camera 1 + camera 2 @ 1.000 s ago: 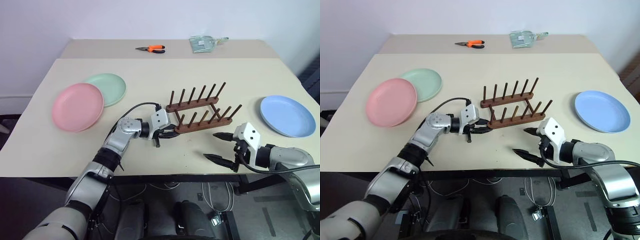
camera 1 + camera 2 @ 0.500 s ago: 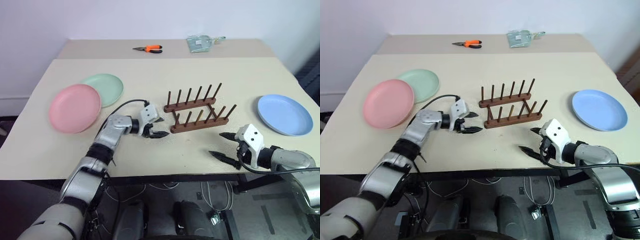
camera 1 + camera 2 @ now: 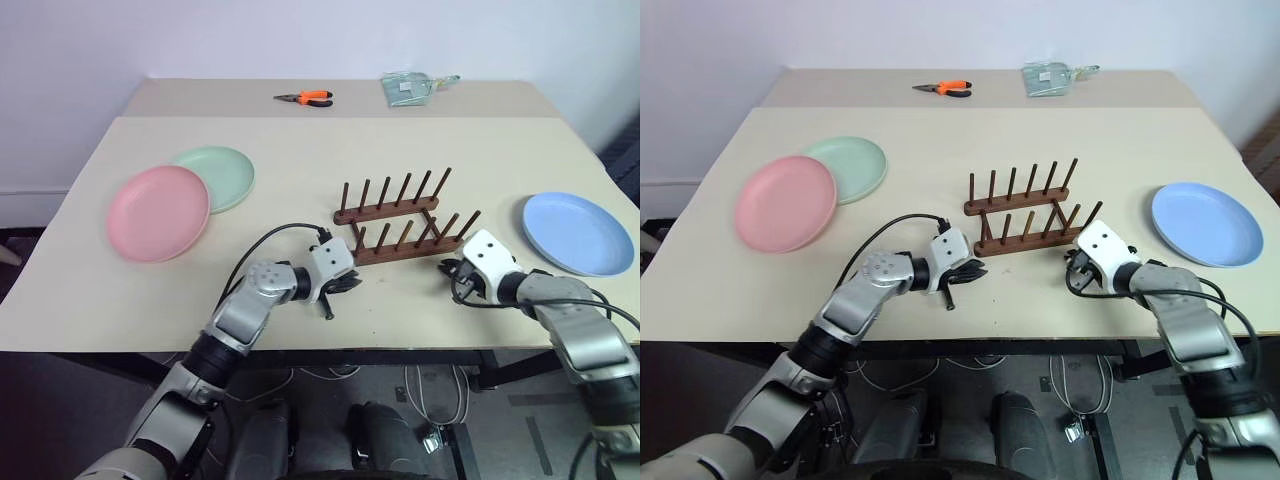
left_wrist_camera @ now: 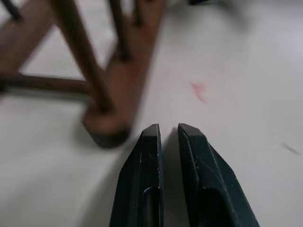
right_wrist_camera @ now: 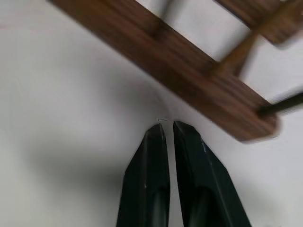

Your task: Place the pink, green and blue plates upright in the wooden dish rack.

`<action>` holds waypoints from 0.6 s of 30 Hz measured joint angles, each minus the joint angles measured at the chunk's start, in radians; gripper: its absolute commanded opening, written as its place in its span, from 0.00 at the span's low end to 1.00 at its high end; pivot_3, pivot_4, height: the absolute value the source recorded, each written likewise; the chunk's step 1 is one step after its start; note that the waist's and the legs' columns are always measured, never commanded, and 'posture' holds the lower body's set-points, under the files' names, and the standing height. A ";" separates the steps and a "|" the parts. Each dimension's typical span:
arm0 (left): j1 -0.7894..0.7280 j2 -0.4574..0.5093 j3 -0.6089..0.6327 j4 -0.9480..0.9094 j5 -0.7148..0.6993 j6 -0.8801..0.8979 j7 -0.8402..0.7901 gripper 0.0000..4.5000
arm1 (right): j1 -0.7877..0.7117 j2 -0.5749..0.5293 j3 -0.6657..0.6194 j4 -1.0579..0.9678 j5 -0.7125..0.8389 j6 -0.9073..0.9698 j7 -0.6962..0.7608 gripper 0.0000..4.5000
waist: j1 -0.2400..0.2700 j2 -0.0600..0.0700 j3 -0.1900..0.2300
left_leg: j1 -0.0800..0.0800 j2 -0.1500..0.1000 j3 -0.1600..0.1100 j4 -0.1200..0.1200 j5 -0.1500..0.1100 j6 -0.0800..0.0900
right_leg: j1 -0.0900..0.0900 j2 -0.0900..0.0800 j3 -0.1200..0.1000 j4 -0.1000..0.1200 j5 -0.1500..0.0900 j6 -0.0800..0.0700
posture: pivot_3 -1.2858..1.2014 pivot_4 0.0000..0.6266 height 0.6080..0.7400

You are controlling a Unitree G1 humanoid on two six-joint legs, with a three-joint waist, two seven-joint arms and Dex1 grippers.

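The wooden dish rack (image 3: 400, 226) stands empty at mid-table, its pegs upright. The pink plate (image 3: 158, 212) lies flat at the left, overlapping the edge of the green plate (image 3: 220, 175) behind it. Far right, the blue plate (image 3: 577, 232) lies flat. My left gripper (image 3: 344, 283) is shut and empty, low over the table just short of the rack's near-left end (image 4: 111, 127). My right gripper (image 3: 446, 267) is shut and empty too, its tips close to the right end of the near rail (image 5: 189, 80).
Orange-handled pliers (image 3: 304, 97) and a clear plastic bag (image 3: 410, 87) lie on a second table at the back. The front table edge runs just under both arms. Bare tabletop (image 3: 300, 160) lies between the rack and the plates on each side.
My right gripper went from wide open to shut and moved forward to the rack's right end. My left gripper drew away from the rack, opened, then came back shut.
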 measured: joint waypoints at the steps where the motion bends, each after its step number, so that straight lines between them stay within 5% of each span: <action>1: -0.018 -0.015 0.003 0.034 0.015 -0.008 0.044 0.13 | -0.026 0.013 0.016 0.032 -0.023 -0.018 -0.015 0.07 | -0.002 0.000 0.000 | 0.001 0.000 0.000 0.000 0.000 0.000 | 0.001 0.000 0.000 0.000 0.000 0.001 | 0.52 0.24 1.00; 13: -0.133 -0.026 0.062 0.254 0.049 -0.104 0.189 0.13 | -0.232 0.089 0.057 0.377 -0.143 -0.192 -0.115 0.07 | -0.008 0.000 0.000 | 0.003 0.000 0.000 0.000 0.000 0.000 | 0.004 0.001 0.000 0.000 0.001 0.001 | 0.52 0.24 1.00; 15: -0.125 -0.016 0.063 0.232 0.045 -0.098 0.170 0.13 | -0.220 0.081 0.052 0.354 -0.133 -0.191 -0.074 0.18 | -0.009 0.000 0.000 | 0.003 0.000 0.000 0.000 0.000 0.000 | 0.004 0.001 0.000 0.000 0.001 0.001 | 0.52 0.24 1.00; 18: -0.012 0.032 0.130 0.067 -0.064 -0.035 0.072 0.31 | -0.108 0.023 0.027 0.169 -0.038 -0.182 0.084 0.44 | -0.012 0.000 0.000 | 0.001 0.002 0.000 -0.002 0.000 0.000 | 0.001 0.001 0.000 -0.001 0.001 0.001 | 0.52 0.24 1.00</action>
